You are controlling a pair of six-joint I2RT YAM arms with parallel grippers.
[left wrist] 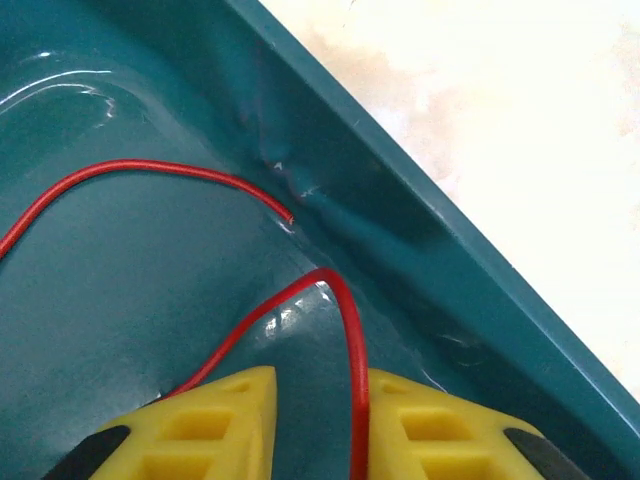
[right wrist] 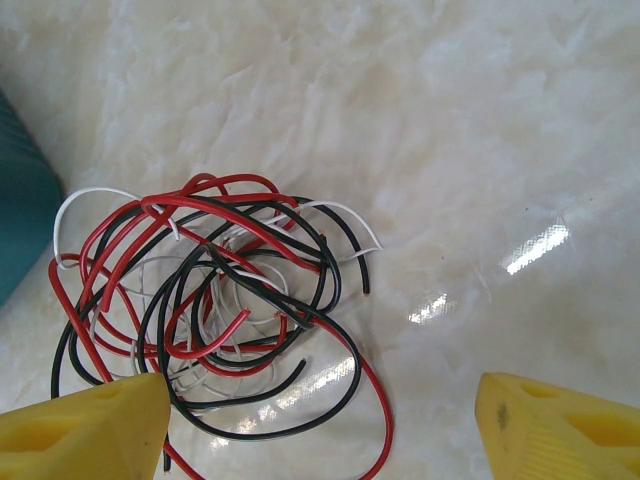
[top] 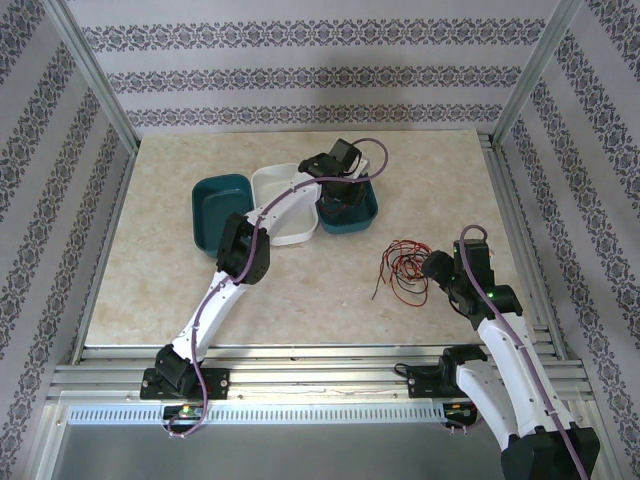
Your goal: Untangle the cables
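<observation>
The cables [top: 403,270] lie as a tangle of thin red, black and white wires [right wrist: 210,290] on the table, right of centre. My right gripper [right wrist: 320,430] hovers wide open just above the tangle's near side [top: 437,268], its left fingertip [right wrist: 90,430] over the outer loops. My left gripper [left wrist: 320,420] reaches down into the right teal tray [left wrist: 400,200]. Its jaws stand a little apart, with a single red cable [left wrist: 345,300] running between them along the right finger's inner face. That wire loops out and back under the left finger. Another stretch of red wire [left wrist: 150,168] lies on the tray floor.
Three trays sit side by side at the back: a teal one [top: 204,222], a white one [top: 285,238] and the teal one [top: 368,208] under my left gripper [top: 340,198]. A teal tray edge [right wrist: 20,200] shows left of the tangle. Patterned walls enclose the table.
</observation>
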